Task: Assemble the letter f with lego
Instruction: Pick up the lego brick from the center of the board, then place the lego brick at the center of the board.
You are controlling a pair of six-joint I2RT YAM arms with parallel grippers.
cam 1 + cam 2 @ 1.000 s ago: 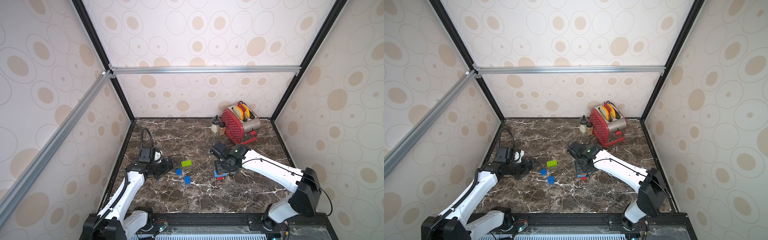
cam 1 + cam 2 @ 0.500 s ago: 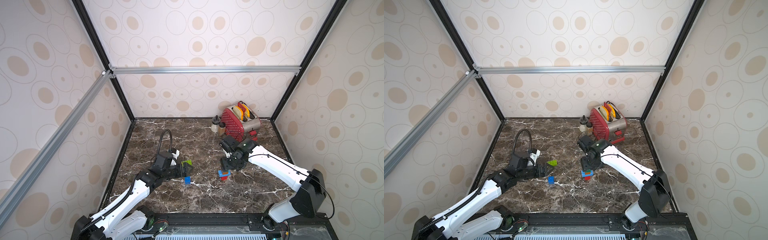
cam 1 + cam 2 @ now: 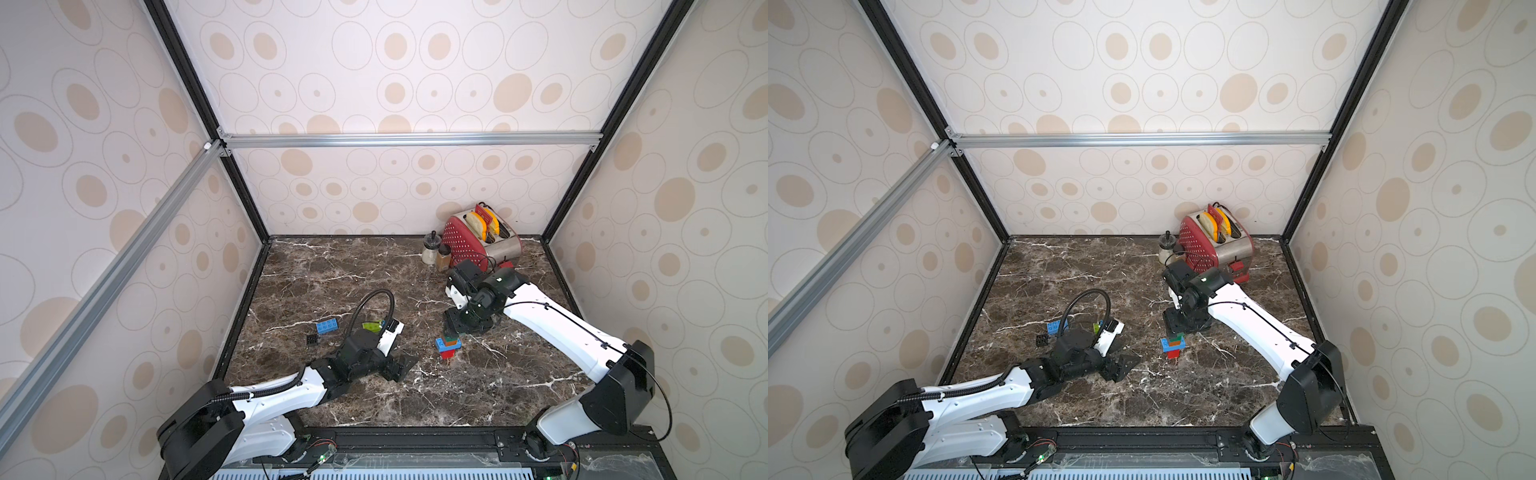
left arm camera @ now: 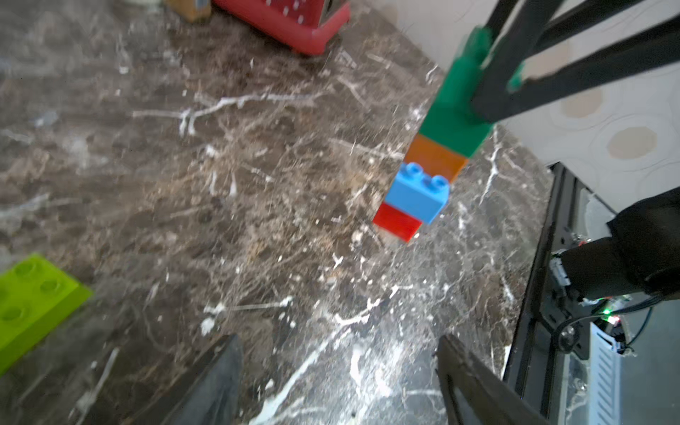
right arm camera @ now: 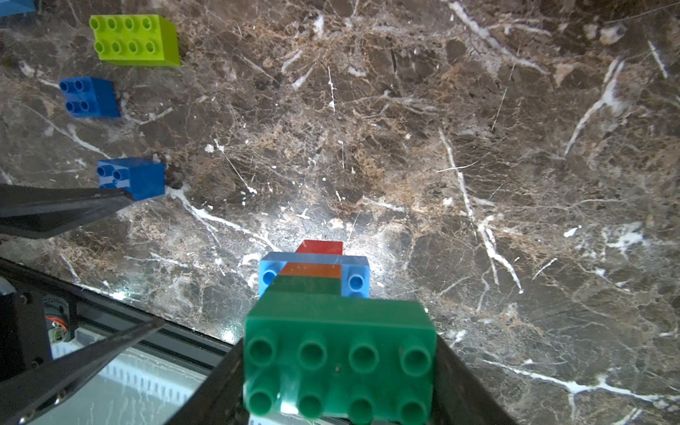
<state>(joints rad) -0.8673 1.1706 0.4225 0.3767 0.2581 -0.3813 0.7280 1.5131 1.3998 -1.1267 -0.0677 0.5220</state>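
Four colours show in the lego stack [image 3: 449, 347] standing right of the middle of the marble table [image 3: 332, 270]. A dark green brick [image 5: 340, 362] sits on top, then an orange brick [image 4: 436, 160], a light blue brick [image 4: 417, 197] that juts out to both sides, and a red brick [image 4: 397, 222] at the foot. The right gripper [image 3: 455, 329] comes down from above with its fingers pressed on the two short ends of the dark green brick. Whether the red brick rests on the marble or hangs just above it, I cannot tell.

The left gripper [image 3: 400, 366] lies low over the table to the left of the stack and points toward it. Its fingers [image 4: 220, 382] stand well apart with only bare marble between them.

Loose pieces lie on the left arm's side. A lime green brick [image 5: 134, 40], oblong with eight studs, sits flat, half hidden behind the left wrist in both top views. Near it are two square blue bricks, one [image 5: 92, 97] by the lime one and the other [image 5: 132, 178] just beside a left fingertip. Farther left lie a light blue oblong brick [image 3: 327, 326] and a small dark square piece [image 3: 311, 339], near each other.

At the back right corner stand a red toaster [image 3: 461, 245] and two small jars [image 3: 430, 249].
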